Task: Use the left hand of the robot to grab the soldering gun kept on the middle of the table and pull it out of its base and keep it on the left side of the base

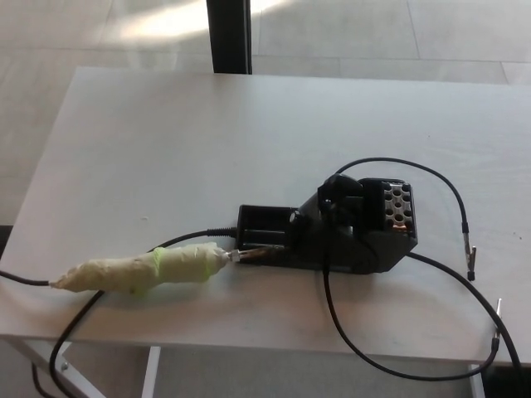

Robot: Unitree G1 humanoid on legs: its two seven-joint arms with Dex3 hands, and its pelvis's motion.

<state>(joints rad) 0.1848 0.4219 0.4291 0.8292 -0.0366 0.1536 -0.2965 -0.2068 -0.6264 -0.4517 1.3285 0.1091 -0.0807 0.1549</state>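
The soldering gun [145,269], its handle wrapped in pale yellow-green tape, lies flat on the white table [207,133] near the front left edge. Its metal tip points right and touches the left end of the black base [336,232], which sits in the middle of the table. A black cord runs from the gun's handle off the table's left edge. Neither robot hand shows in the head view.
Black cables [390,365] loop from the base over the front right of the table. Two thin leads with metal clips [473,253] lie at the right edge. A dark post [230,33] stands behind the table's far edge.
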